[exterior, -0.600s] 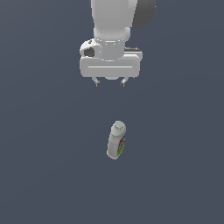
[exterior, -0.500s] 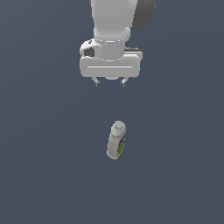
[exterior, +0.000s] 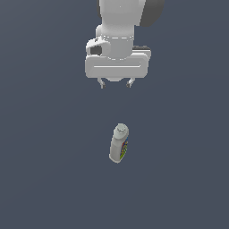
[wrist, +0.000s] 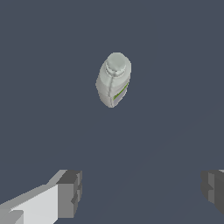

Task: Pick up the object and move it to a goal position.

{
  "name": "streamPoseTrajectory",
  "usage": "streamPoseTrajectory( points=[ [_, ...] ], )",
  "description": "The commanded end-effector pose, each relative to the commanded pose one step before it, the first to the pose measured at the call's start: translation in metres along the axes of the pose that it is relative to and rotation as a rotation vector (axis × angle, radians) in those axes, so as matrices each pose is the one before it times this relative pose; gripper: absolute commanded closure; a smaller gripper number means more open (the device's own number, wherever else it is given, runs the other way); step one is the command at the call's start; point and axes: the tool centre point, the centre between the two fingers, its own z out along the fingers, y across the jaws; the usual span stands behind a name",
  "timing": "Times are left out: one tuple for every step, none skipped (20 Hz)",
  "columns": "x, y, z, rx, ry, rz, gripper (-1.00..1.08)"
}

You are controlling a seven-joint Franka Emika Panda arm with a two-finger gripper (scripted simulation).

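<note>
end effector (exterior: 116, 83): wide open, empty
bottle (exterior: 119, 143): lying apart from the end effector; we judge light, rigid, slick
grip: we'd pinch across the body, under the cap

A flat, plain dark blue-grey surface (exterior: 44, 179) fills the whole frame in both views. The light is even, with no visible walls, furniture or windows.

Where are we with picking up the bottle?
Nothing is done yet: the bottle rests on the dark surface, untouched. In hand: the gripper hangs apart from the bottle, jaws open and wider than it in the wrist view, with the bottle ahead of the fingertips. Left: lining up, descending, closing, lifting and carrying. No goal marker is visible.
</note>
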Motion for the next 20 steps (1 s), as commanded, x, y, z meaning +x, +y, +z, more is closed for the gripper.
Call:
streamPoseTrajectory(
  points=[
    [0.00047,-0.00049,-0.00064,-0.00121,0.00202,-0.00415,-0.92],
    [-0.00003,0.00029,0.00030,0.00042,-0.00086,0.00240,-0.92],
    [0.00034,0.00016,0.00026,0.00032,-0.00067,0.00315,-0.92],
    [0.00072,0.00002,0.00022,0.00022,-0.00047,0.00393,-0.92],
    [0.00108,-0.00012,0.00021,0.00018,-0.00038,0.00491,-0.92],
    [0.00140,-0.00016,0.00025,0.00019,-0.00042,0.00616,-0.92],
    [0.00164,-0.00017,0.00034,0.00026,-0.00058,0.00752,-0.92],
    [0.00185,-0.00016,0.00045,0.00035,-0.00082,0.00893,-0.92],
    [0.00207,-0.00017,0.00055,0.00043,-0.00102,0.01030,-0.92],
    [0.00229,-0.00020,0.00064,0.00048,-0.00117,0.01153,-0.92],
    [0.00253,-0.00027,0.00071,0.00049,-0.00125,0.01267,-0.92],
    [0.00279,-0.00036,0.00079,0.00049,-0.00134,0.01387,-0.92],
    [0.00302,-0.00044,0.00088,0.00051,-0.00147,0.01511,-0.92],
    [0.00325,-0.00052,0.00100,0.00053,-0.00162,0.01641,-0.92],
    [0.00348,-0.00062,0.00111,0.00053,-0.00176,0.01771,-0.92],
    [0.00370,-0.00074,0.00123,0.00053,-0.00189,0.01899,-0.92],
    [0.00391,-0.00087,0.00137,0.00051,-0.00203,0.02027,-0.92],
    [0.00411,-0.00101,0.00151,0.00049,-0.00217,0.02158,-0.92],
    [0.00430,-0.00117,0.00166,0.00045,-0.00231,0.02287,-0.92],
    [0.00448,-0.00135,0.00182,0.00040,-0.00245,0.02416,-0.92]
  ],
)
